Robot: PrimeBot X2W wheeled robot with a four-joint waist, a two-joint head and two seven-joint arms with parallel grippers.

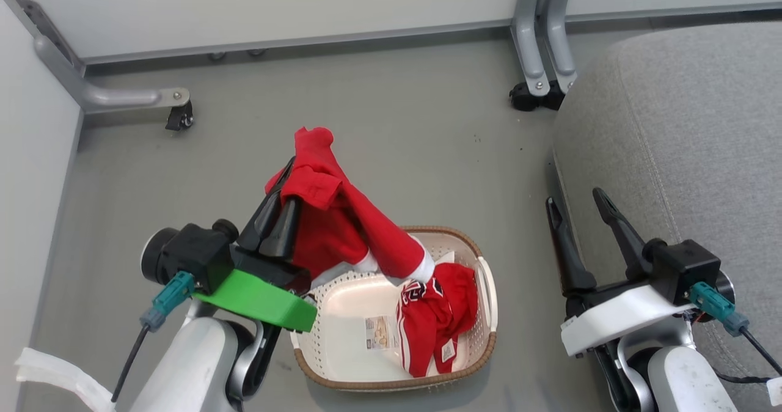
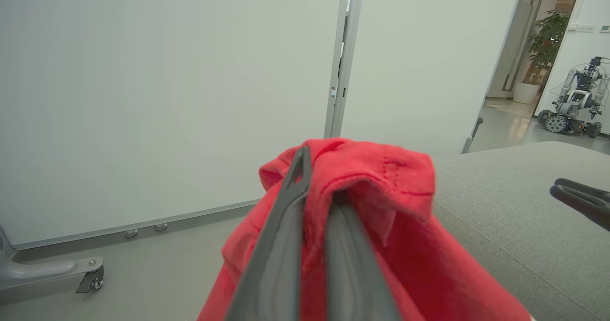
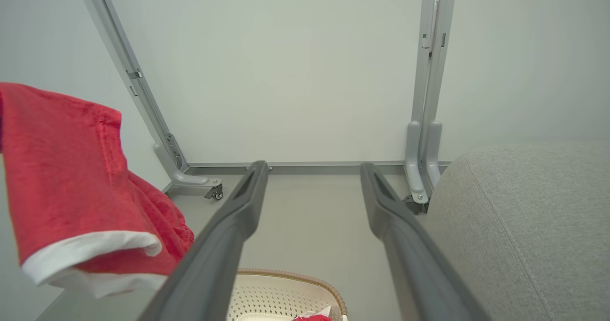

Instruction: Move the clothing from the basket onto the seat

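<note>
My left gripper is shut on a red garment with white trim, lifted above the left part of the cream basket; its lower end hangs toward the basket. In the left wrist view the red garment is pinched between the fingers. A second red garment, a jersey with lettering and a tag, lies inside the basket at the right. My right gripper stands open and empty beside the grey seat. In the right wrist view the seat is at the right, the lifted garment at the left.
The basket sits on a grey floor. White partition panels on metal legs with castors stand behind and to the left; another castor foot is by the seat's far corner. Another robot stands far off through a doorway.
</note>
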